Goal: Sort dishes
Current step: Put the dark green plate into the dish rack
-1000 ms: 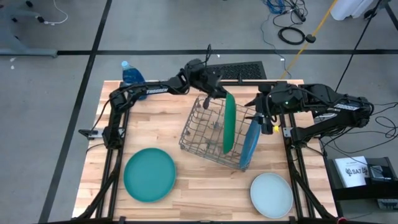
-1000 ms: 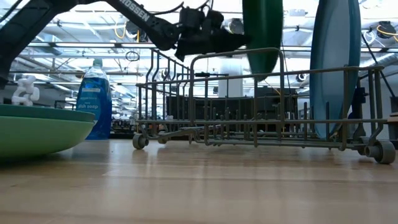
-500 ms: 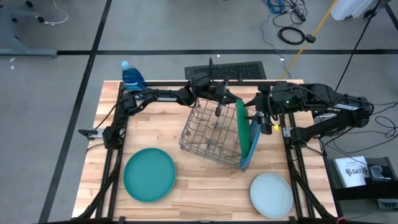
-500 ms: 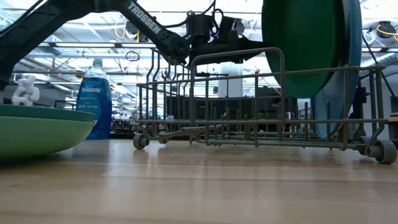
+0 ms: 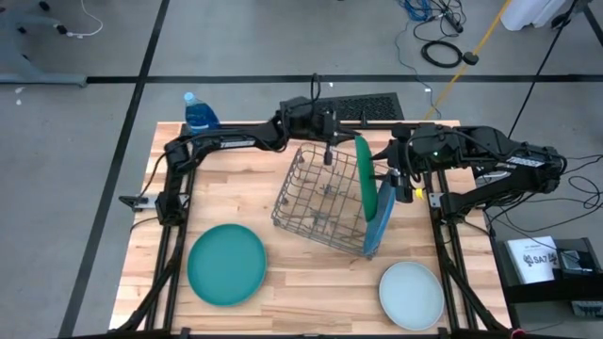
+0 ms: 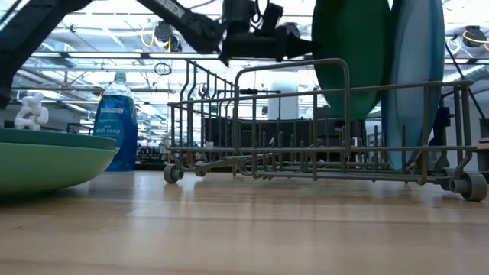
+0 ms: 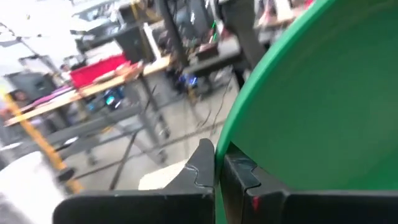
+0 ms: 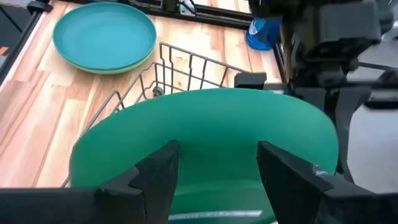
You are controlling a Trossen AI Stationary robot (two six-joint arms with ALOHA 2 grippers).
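Above the wire dish rack (image 5: 325, 198), at its right end, we hold the dark green plate (image 5: 363, 176) on edge with the left claw (image 5: 330, 141), whose fingers are pinched tight on the plate's rim, as the left wrist view confirms. The plate stands upright just beside the blue plate (image 5: 381, 215), which already sits in the rack's end slots. In the low view the dark green plate (image 6: 355, 53) hangs with its lower edge below the rack's top rail, and we judge it not yet seated between the tines.

The right claw (image 5: 400, 179) waits near the rack's right end with its fingers (image 8: 155, 171) about half open, facing the green plate and holding nothing.

The teal plate (image 5: 226, 264) lies flat on the bench (image 5: 311, 282) at front left, apparently stacked on a lighter green one. The pale mint plate (image 5: 411, 293) lies flat at front right. A blue dish-soap bottle (image 5: 198, 111) stands at the rear left corner.

We judge these plates rigid, smooth and probably light. A rim grip is slippery and lets the plate swing. We recommend gripping deep on the rim, at the top of the upright plate. For the flat plates, we take the overhanging lip.
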